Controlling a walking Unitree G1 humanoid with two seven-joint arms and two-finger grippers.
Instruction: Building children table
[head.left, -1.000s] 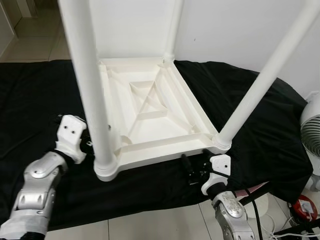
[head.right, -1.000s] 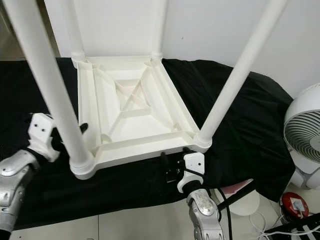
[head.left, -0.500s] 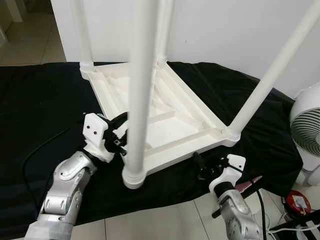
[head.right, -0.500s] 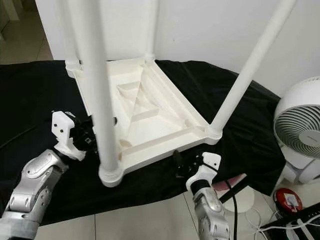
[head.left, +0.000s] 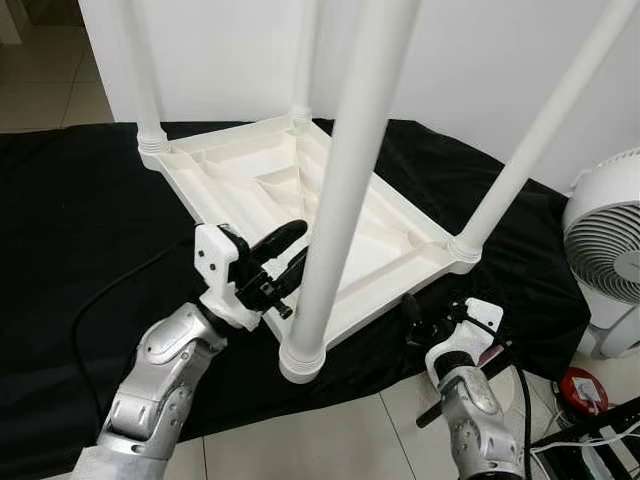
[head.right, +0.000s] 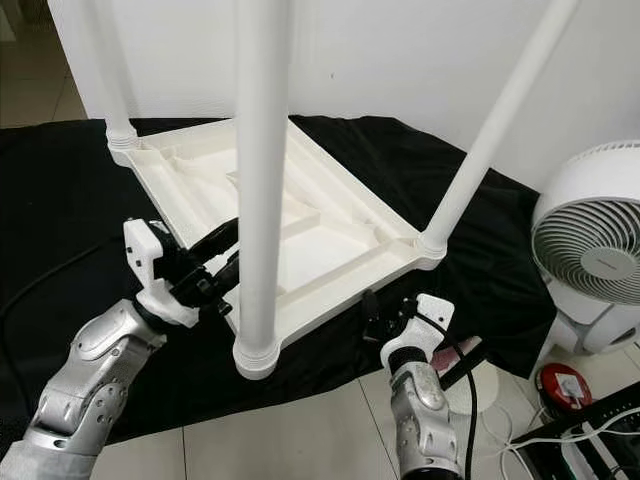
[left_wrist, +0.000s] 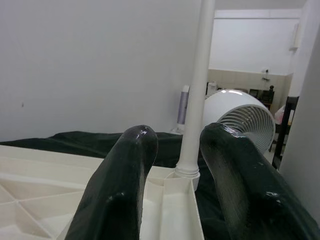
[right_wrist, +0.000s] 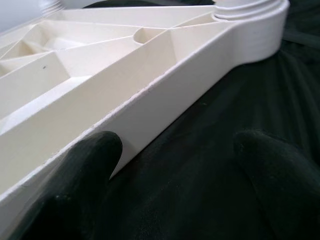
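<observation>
A white plastic children's table (head.left: 220, 180) lies upside down on a black cloth, its legs pointing up. The near leg (head.left: 345, 190) stands in the front corner socket. My left gripper (head.left: 292, 250) is open, its fingers hovering over the table's rim just left of that leg. In the left wrist view the fingers (left_wrist: 122, 190) frame the far right leg (left_wrist: 197, 90). My right gripper (head.left: 418, 325) is open and low at the near edge, close to the right corner. In the right wrist view the table edge (right_wrist: 150, 85) runs ahead of the spread fingertips (right_wrist: 75, 180).
A white fan (head.left: 605, 250) stands on the floor at the right, with cables and a red object (head.left: 583, 392) near it. A black cable (head.left: 110, 300) lies across the cloth on the left. A white wall closes the back; tiled floor lies in front.
The table has turned on the cloth. My left gripper has risen from beside the table's side to over its rim by the near leg. The right gripper stays at the near edge.
</observation>
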